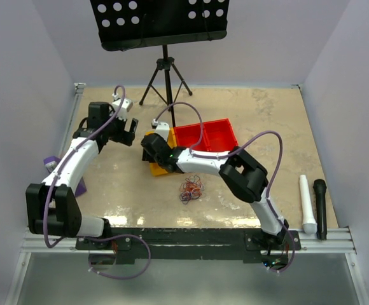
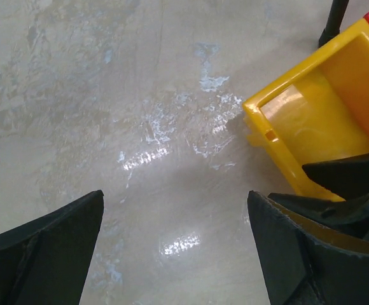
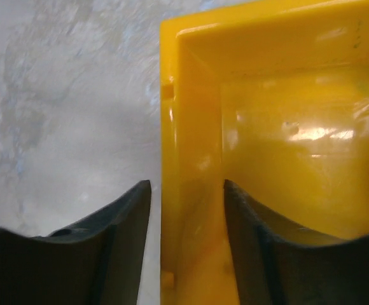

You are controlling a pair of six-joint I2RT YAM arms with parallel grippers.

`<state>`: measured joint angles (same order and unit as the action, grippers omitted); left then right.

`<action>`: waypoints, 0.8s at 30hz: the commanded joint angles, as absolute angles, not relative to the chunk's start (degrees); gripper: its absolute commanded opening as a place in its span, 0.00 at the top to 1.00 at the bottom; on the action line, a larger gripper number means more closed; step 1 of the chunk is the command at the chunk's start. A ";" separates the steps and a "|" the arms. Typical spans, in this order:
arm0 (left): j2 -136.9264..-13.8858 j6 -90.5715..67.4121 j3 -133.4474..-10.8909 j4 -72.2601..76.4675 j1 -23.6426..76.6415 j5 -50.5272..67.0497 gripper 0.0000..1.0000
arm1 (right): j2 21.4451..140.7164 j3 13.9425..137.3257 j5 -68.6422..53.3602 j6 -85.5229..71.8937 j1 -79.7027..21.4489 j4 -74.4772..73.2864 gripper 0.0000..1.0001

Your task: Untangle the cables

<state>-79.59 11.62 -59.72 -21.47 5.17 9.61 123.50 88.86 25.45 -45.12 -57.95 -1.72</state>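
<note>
The cables [image 1: 191,189] lie as a small tangle of red, orange and purple wires on the table, in front of the bins and apart from both grippers. They show in neither wrist view. My left gripper [image 1: 128,128] is open and empty above bare table [image 2: 175,254], left of the yellow bin [image 2: 324,121]. My right gripper [image 1: 153,150] straddles the left wall of the yellow bin [image 3: 191,127]: one finger [image 3: 124,222] is outside it, the other [image 3: 254,222] inside. A thin strip of table shows between the outer finger and the wall.
Two joined red bins [image 1: 205,135] stand right of the yellow bin [image 1: 160,169]. A music stand's tripod [image 1: 165,79] is at the back. A white marker [image 1: 308,204] and a black microphone [image 1: 320,206] lie at the right edge. A purple object [image 1: 49,163] sits at the left.
</note>
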 commanded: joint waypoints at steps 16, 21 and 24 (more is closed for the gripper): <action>-77.69 9.06 -56.43 -23.47 15.47 12.48 0.00 | 92.67 67.88 34.35 -48.34 -58.36 -3.25 0.27; -83.92 8.09 -58.00 -22.33 16.00 11.25 0.00 | 82.37 59.26 34.90 -47.55 -48.81 -3.70 0.25; -87.09 8.00 -59.59 -21.36 16.35 11.69 0.00 | 77.97 56.43 33.67 -45.36 -43.61 -2.29 0.25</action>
<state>-83.81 9.63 -56.99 -23.57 15.84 12.21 82.78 59.24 32.05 -47.59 -49.65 -3.09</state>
